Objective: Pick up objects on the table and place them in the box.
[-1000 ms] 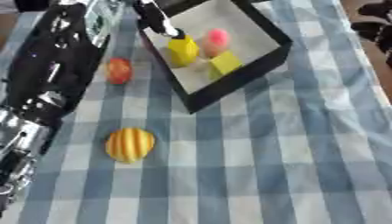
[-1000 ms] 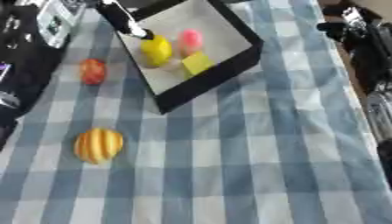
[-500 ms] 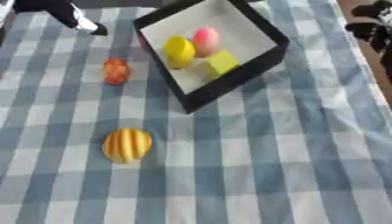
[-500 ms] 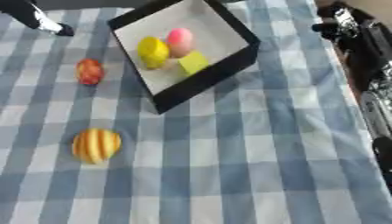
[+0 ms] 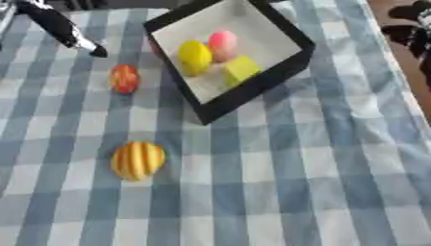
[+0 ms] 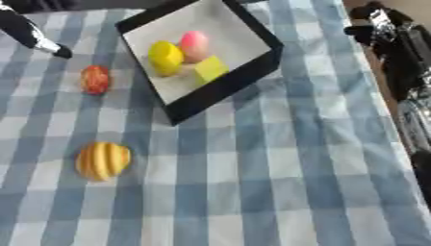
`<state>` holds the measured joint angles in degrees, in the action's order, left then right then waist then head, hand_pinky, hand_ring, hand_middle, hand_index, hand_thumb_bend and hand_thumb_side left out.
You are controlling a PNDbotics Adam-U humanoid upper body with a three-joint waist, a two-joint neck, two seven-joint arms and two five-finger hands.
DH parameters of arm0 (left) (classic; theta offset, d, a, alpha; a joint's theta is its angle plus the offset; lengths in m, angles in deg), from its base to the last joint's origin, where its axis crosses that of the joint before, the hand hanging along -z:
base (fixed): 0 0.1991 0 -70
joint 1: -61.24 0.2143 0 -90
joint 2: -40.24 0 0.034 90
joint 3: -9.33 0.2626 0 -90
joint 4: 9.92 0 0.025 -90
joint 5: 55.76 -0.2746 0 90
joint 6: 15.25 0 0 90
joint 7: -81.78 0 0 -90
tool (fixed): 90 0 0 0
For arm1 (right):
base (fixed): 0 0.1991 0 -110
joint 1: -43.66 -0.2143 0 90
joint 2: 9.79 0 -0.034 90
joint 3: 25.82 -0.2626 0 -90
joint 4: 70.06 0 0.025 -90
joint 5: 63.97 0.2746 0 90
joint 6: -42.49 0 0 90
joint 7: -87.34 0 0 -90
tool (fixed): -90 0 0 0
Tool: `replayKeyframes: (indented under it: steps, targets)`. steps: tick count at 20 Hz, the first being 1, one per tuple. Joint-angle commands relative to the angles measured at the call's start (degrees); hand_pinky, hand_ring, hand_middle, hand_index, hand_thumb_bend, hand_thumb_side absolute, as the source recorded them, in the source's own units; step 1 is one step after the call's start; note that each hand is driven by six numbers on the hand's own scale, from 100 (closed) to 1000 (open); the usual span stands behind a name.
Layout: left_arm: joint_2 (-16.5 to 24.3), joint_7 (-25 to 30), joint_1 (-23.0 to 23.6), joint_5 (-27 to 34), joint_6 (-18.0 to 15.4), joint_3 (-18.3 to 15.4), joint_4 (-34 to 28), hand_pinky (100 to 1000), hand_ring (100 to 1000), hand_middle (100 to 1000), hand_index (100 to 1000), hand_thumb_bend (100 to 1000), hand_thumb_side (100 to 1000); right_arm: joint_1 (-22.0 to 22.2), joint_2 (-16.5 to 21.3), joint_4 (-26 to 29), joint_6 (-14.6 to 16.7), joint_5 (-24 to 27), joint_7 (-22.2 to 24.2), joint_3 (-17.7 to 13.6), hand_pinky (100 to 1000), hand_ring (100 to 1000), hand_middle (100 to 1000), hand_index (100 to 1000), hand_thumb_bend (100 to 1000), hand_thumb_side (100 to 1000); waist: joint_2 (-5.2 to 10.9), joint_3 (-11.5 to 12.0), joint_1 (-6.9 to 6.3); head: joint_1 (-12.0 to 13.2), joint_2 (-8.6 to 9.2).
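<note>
- Tabletop [image 5: 320,158] covered in a blue-and-white checked cloth; it lies a little askew in both eye views.
- Box [image 5: 252,93]: black walls, pale floor, set at an angle in the upper middle of the tabletop, one corner pointing toward the near side.
- Inside the box, three things close together: a yellow rounded object [image 5: 195,57] on the left, a pink rounded object [image 5: 223,43] just beside it toward the far side, and a yellow-green block [image 5: 242,69] near the right-hand wall. Yellow and pink objects appear to touch; the block sits just beside both.
- Outside the box, on the cloth: a small red-orange round object [image 5: 124,79] left of the box, near it but apart.
- Also outside: a larger orange object with yellow stripes [image 5: 137,160], ribbed like a small pumpkin, well nearer the viewer on the left half, apart from everything else.
- Left hand [image 5: 60,28]: only a black-and-silver finger shows, coming in from the upper left corner, straight, dark tip pointing down toward the cloth. It holds nothing. Its tip is beyond and left of the red-orange object, not touching it.
- Right hand [image 6: 389,36]: dark shape at the upper right edge, off the cloth's side. Cannot tell how its fingers are set; nothing seen in it.
</note>
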<state>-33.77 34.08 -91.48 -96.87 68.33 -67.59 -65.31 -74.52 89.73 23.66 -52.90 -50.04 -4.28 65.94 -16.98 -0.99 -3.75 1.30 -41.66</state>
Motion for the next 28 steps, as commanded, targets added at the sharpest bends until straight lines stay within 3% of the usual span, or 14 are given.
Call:
replayKeyframes:
  steps: [1, 10, 15, 22, 28]
  targets:
    - [-0.47, 0.34, -1.41, -1.97, -0.32, -1.34, 3.51, 792, 815, 781, 884, 636, 336, -0.66, 1.23, 0.83, 0.04, -0.3, 0.06, -0.5, 920, 790, 810, 767, 100, 764, 2.94, -0.13, 0.15, 0.43, 0.21]
    - [-4.18, 0.55, -2.11, 1.47, -2.23, -1.79, 7.58, 777, 806, 767, 881, 645, 336, -0.73, 0.78, 0.66, -0.13, -0.63, 0.37, -0.27, 920, 790, 808, 765, 100, 769, 2.6, -0.38, 0.23, 0.66, 0.08]
    - [-5.8, 1.21, -2.67, -2.53, -2.56, -0.94, 9.22, 779, 808, 770, 878, 634, 308, -0.82, 0.51, 0.6, -0.21, -0.67, 0.56, -0.14, 919, 789, 807, 765, 100, 770, 2.6, -0.52, 0.17, 1.08, 0.12]
    - [-6.27, 1.8, -2.71, -8.38, -3.98, -0.56, 10.62, 787, 810, 765, 852, 533, 199, -0.6, 0.59, 0.44, -0.26, -0.83, 0.64, -0.1, 919, 789, 807, 765, 100, 774, 2.58, -0.46, -0.02, 1.25, -0.17]
    - [-6.14, 2.73, -2.96, -10.35, -4.31, -0.09, 9.71, 748, 767, 717, 743, 436, 217, -0.47, 0.72, 0.36, -0.18, -0.83, 0.78, -0.09, 920, 789, 808, 766, 100, 774, 2.7, -0.27, 0.08, 1.39, -0.3]
